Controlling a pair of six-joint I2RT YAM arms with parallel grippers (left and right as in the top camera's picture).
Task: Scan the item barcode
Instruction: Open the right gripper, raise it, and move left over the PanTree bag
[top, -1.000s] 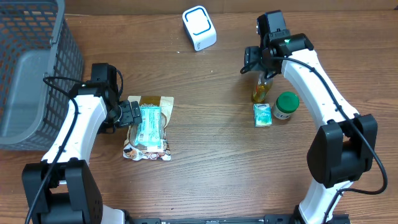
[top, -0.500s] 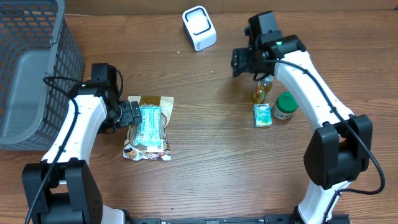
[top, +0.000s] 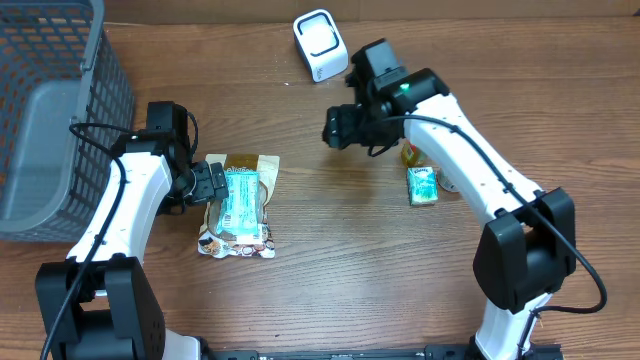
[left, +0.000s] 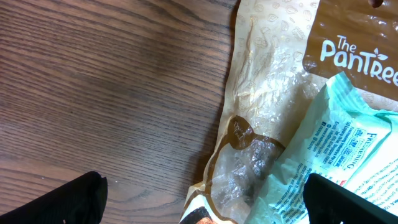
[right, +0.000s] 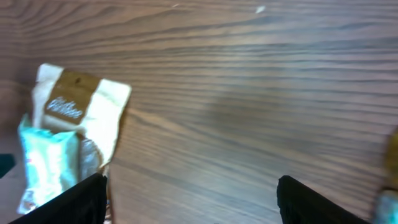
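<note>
A teal packet (top: 240, 200) lies flat atop a brown-and-clear pouch (top: 240, 248) on the tabletop (top: 340, 270); the white scanner (top: 320, 45) stands well apart.

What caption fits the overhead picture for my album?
Left fingers open beside a teal packet on a brown pouch; right arm hovers nearby.

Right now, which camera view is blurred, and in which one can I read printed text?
Right wrist view: blurred all over, lettering on the brown pouch is smeared. Left wrist view: sharp, that lettering and print on the teal packet read clearly. Overhead view: sharp, evenly lit, no strong glare.
</note>
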